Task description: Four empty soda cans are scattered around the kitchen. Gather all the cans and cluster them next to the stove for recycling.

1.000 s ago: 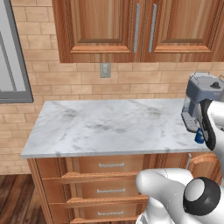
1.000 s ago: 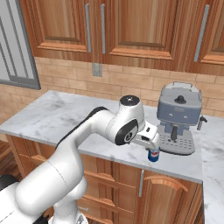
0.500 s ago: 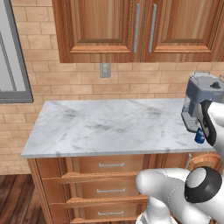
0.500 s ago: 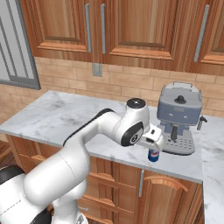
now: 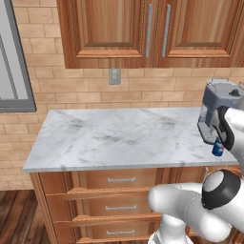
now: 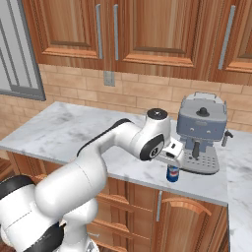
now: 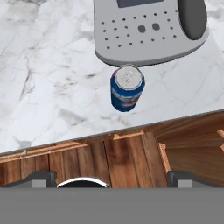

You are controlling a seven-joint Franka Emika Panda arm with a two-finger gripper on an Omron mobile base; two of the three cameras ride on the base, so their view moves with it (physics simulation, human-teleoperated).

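Pincer state: my gripper (image 6: 173, 158) stands with its jaws fully apart and holds nothing; in the hand view the two dark fingertips (image 7: 41, 177) sit wide at the bottom corners, with no object between them.
Pincer position: above the blue soda can (image 6: 173, 173), near the front edge of the marble counter (image 6: 74, 133); not in contact with the can.
Task object: the blue soda can stands upright on the counter, just in front of the drip tray of the grey coffee machine (image 6: 201, 132). In the hand view the can (image 7: 127, 88) appears from above, silver top visible, between the machine's perforated base (image 7: 144, 35) and the counter's edge.
Left base view: the can (image 5: 218, 147) shows at the right end of the counter (image 5: 119, 136), partly behind my forearm, beside the coffee machine (image 5: 220, 102).
Surroundings: reddish wooden drawers (image 5: 114, 190) below the counter; wooden wall cabinets (image 6: 133, 29) above; tan brick wall (image 5: 71, 86) with a switch plate (image 5: 114, 76).
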